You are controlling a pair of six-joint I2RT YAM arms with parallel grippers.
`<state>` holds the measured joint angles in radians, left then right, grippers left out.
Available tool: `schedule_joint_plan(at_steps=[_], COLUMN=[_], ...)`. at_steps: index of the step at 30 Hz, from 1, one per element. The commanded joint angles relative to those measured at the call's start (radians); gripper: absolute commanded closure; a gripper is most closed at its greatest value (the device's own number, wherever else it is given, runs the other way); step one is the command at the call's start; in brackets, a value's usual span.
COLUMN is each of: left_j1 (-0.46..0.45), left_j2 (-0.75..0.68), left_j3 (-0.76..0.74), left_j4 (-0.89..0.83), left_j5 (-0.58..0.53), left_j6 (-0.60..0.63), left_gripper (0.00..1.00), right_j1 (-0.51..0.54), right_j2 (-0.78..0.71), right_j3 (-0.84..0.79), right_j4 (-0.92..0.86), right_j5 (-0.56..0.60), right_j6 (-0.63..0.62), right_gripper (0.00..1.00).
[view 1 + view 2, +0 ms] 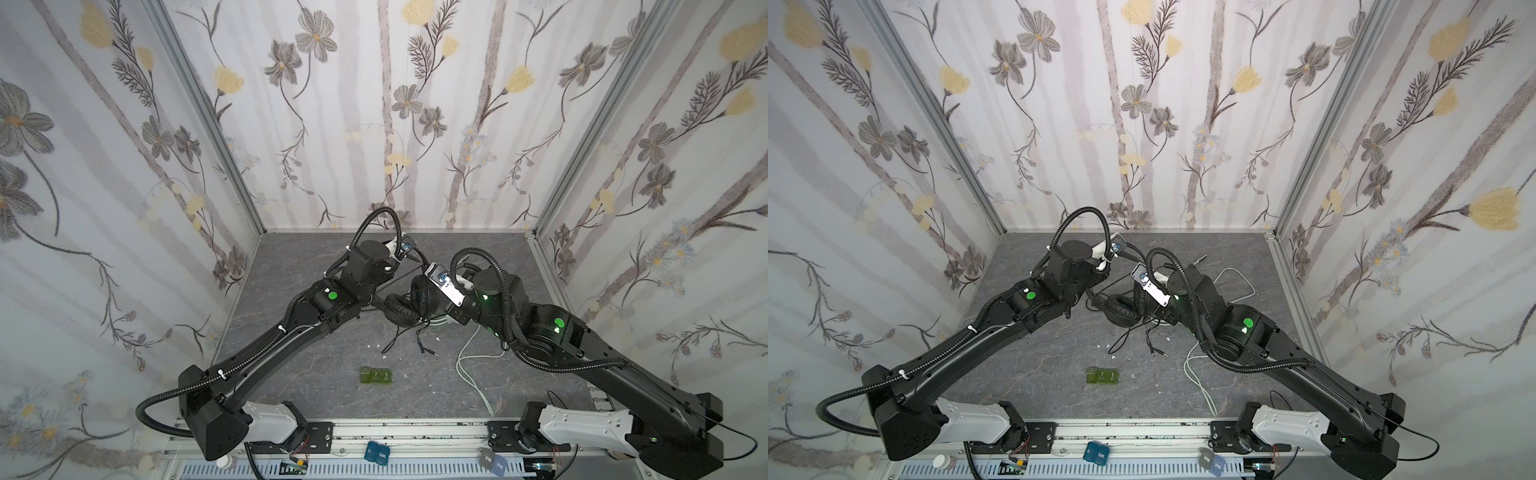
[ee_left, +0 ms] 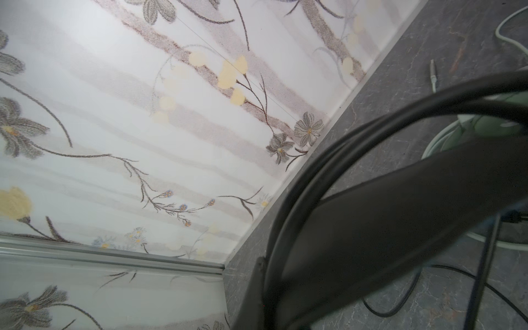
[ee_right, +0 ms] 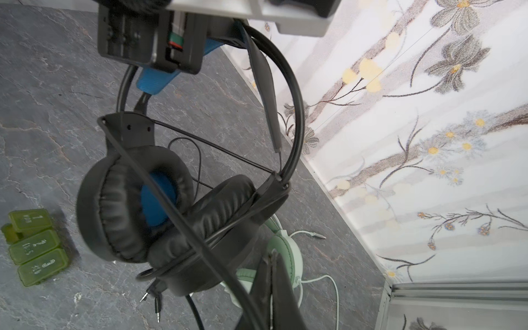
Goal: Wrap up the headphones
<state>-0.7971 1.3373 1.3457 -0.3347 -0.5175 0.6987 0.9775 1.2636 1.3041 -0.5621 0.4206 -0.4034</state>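
Okay, the left gripper is clamped fully down on the blue-lined band of the black headphones. From the right wrist view I judge the set hangs clear of the table, band up and cups down, so its long axis is near vertical. The right gripper is fully closed too. A taut strand of black cable runs straight from the yoke into its fingers, so it looks pinched there, though the contact itself is partly hidden. One turn of that cable lies around the cups, and the plugs dangle below them. In both top views, with 12 at the back wall, the cups sit mid-table, about 4 o'clock from the left wrist and 9 o'clock from the right wrist. That makes the right arm the nearer one to carry the strand, and I think the next turn has to cross that vertical axis, around the cups. The mint headphones lie on the table under the right wrist, about 4 o'clock from the black cups. Their pale cable trails toward 6.
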Motion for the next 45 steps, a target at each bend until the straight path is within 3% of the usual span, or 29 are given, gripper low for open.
schedule_joint_plan(at_steps=[1, 15, 26, 34, 45], left_j1=[-0.001, -0.038, -0.04, -0.038, -0.039], left_j2=[-0.012, 0.009, -0.017, -0.024, -0.047], left_j3=[0.012, 0.012, 0.036, 0.055, 0.038], left_j4=[-0.113, -0.095, -0.133, -0.168, -0.177], left_j5=[0.028, 0.019, 0.103, 0.193, 0.202], left_j6=[-0.008, -0.036, -0.139, -0.243, -0.307], left_gripper=[1.0, 1.0, 1.0, 1.0, 1.0], right_j1=[0.0, 0.018, 0.016, 0.02, 0.025], right_j2=[-0.008, 0.047, 0.062, 0.088, 0.1], right_j3=[0.011, 0.081, 0.08, 0.081, 0.069], right_j4=[0.092, 0.186, 0.194, 0.292, 0.313], right_j5=[0.071, -0.109, -0.119, -0.175, -0.124], right_j6=[-0.032, 0.009, 0.046, 0.117, 0.135], right_gripper=[0.98, 1.0, 1.0, 1.0, 1.0])
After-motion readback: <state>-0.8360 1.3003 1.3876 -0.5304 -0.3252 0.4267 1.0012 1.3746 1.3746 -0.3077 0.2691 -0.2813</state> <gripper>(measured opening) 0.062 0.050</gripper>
